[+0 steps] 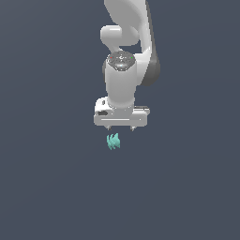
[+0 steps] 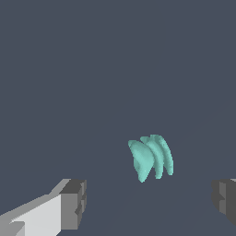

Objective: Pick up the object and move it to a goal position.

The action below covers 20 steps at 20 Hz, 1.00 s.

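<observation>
Hovering: gripper (image 1: 120, 127) above the grey floor (image 1: 47, 187), pointing down, holding nothing.
Fingers: two grey pads (image 2: 73, 203) spread wide apart in the wrist view, jaws open.
Lump: teal, spiky-edged (image 2: 151, 157), lying on the floor, clear of both pads.
Lump position: exterior view, about 7 o'clock just off the gripper; no contact.
Arm: white (image 1: 124, 70), rising out of frame at 12 o'clock.

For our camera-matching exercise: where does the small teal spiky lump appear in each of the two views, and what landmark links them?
Exterior view: the teal lump sits just below the white gripper, slightly toward the exterior view's left of its centre.
Wrist view: the lump lies ahead, between the two grey fingertips, untouched.
Shared landmark: the gripper's open fingers.
</observation>
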Tool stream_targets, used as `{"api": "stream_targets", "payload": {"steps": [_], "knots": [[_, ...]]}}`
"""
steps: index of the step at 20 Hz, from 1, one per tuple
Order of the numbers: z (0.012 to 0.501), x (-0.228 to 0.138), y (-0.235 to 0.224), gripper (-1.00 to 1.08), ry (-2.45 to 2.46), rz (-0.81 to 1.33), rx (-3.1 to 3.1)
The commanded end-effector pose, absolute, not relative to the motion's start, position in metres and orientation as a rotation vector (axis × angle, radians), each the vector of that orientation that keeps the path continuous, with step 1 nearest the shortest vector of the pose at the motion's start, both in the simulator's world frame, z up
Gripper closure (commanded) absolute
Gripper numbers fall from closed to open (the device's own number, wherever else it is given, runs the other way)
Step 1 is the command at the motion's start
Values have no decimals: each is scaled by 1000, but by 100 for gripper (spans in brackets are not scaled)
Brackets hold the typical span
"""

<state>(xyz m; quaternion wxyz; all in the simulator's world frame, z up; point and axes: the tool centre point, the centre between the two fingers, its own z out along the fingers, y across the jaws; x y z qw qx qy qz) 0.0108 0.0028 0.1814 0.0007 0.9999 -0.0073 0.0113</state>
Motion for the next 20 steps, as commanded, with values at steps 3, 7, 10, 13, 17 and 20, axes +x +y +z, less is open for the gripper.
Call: {"api": "stream_targets", "payload": {"steps": [3,7,10,13,17,20], "knots": [[183,11,1,-92,-25,39,3140],[192,17,-11,-92,-43,65,3137],[200,20,-18,-92,-61,81,3136],[201,20,-18,-92,-66,82,3136],[195,19,-18,-92,-43,77,3135],[186,18,-20,-92,-8,70,3135]]}}
